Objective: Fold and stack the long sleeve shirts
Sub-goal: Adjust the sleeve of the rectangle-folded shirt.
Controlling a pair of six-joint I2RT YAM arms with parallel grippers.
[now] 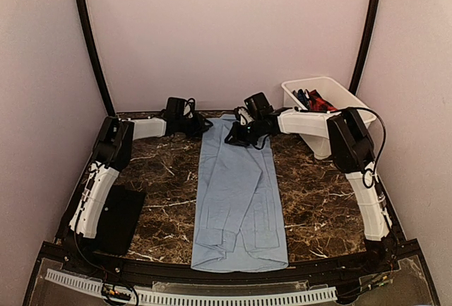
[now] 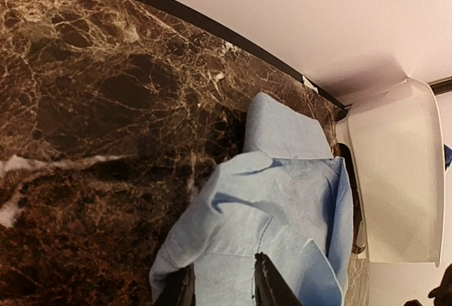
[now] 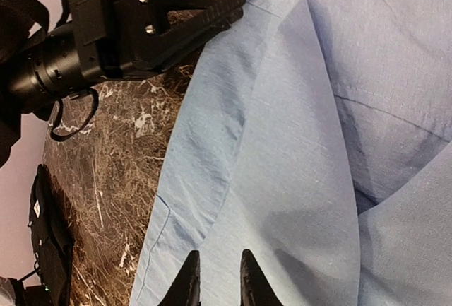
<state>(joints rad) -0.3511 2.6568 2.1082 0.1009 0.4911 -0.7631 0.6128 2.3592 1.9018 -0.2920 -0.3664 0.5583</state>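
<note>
Matt cloth shirt [image 1: 239, 200], glossy marble-look table [image 1: 311, 200], smooth white plastic bin [image 1: 308, 81]

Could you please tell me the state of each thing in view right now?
light-blue shirt, lying flat on the table, folded into a long narrow strip.
left gripper, at the shirt's far end, fingers slightly apart over cloth; grip unclear.
right gripper, same end, fingers nearly together over cloth; grip unclear.
white bin, upright, holding other garments.
black mat, flat at the table's near left.

Light-blue shirt [image 1: 236, 200] — folded narrow, flat, table centre.
</note>
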